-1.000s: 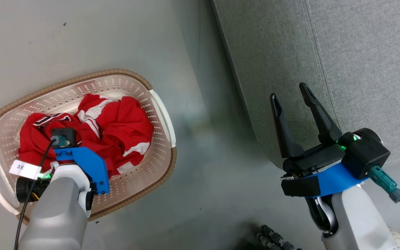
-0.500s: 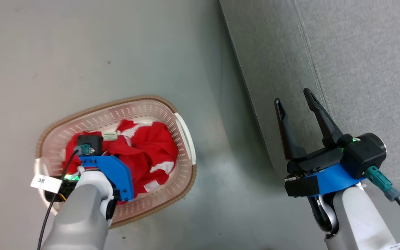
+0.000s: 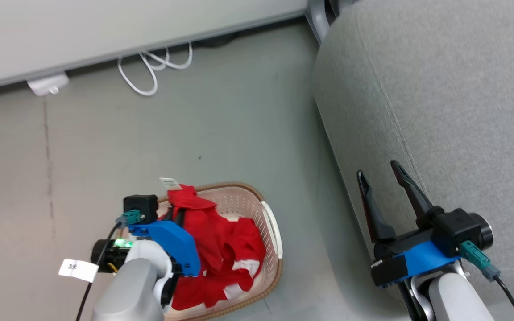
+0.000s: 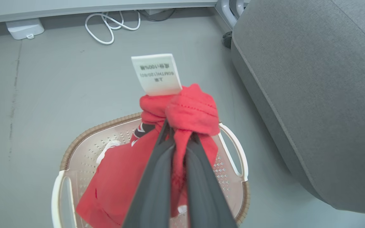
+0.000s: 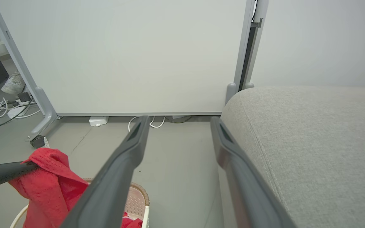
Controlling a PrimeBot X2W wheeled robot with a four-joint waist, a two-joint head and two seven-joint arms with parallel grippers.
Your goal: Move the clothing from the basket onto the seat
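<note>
**Small bite on a trailing load — slip or snag likely**

Head view. Clenched on a bunched upper fold of the red garment (image 3: pixel 194 209) with the left gripper (image 3: pixel 177 214), held just above the far rim of the basket (image 3: pixel 243 189). Draped back down into the basket onto more red cloth (image 3: pixel 234 267); cannot tell whether that is a second piece or the same one. Liable to drag that cloth over the rim, or tip the light basket, if swung sideways before lifting clear. Reaching in from the basket's near side, pale forearm angled up, wrist above the basket's left half. Right of the basket and well apart: the right gripper (image 3: pixel 378 169), spread wide, empty, hovering at the edge of the grey sofa cushion (image 3: pixel 440 111).

Left wrist view. Squeezed onto fabric just below a knot-like wad, with the white care tag (image 4: pixel 157 74) sticking up past the tips. Only a thin pinch — could pull free under the weight of the hanging cloth. Poised directly over the basket, aimed toward its far rim.

Right wrist view. Parted and holding nothing, pointed roughly level past the basket toward a white panel (image 5: pixel 138 57). Garment visible hanging over the basket's left side; cushion right of the basket, no clothing on the part shown.
</note>
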